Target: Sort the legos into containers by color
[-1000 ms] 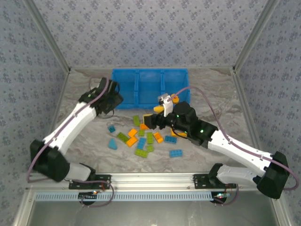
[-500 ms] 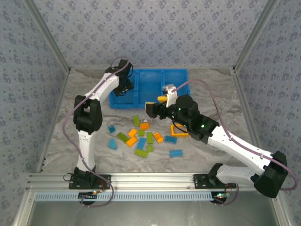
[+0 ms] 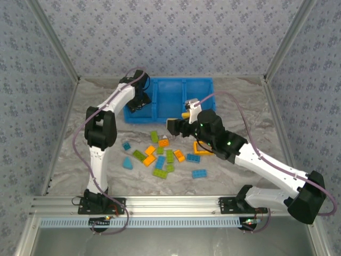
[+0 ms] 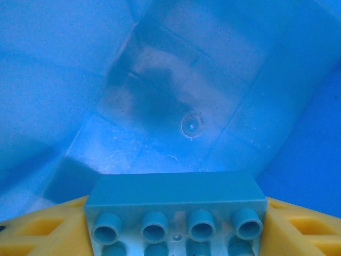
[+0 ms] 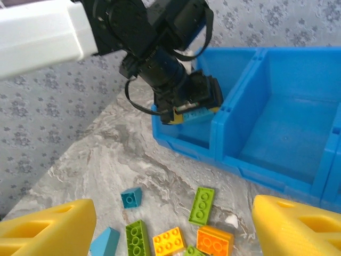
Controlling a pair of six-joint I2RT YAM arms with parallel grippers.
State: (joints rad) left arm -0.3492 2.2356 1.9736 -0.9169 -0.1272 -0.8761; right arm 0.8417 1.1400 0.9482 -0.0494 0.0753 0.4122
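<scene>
Left gripper clamps a teal studded plastic brick between its yellow fingers; beneath it lies the left compartment of a bright blue plastic bin; the brick's near studs are cut off.

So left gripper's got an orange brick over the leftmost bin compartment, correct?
No, the brick is teal, not orange; the left wrist view shows it between the yellow fingers. The left gripper does hold it over the leftmost bin compartment.
</scene>
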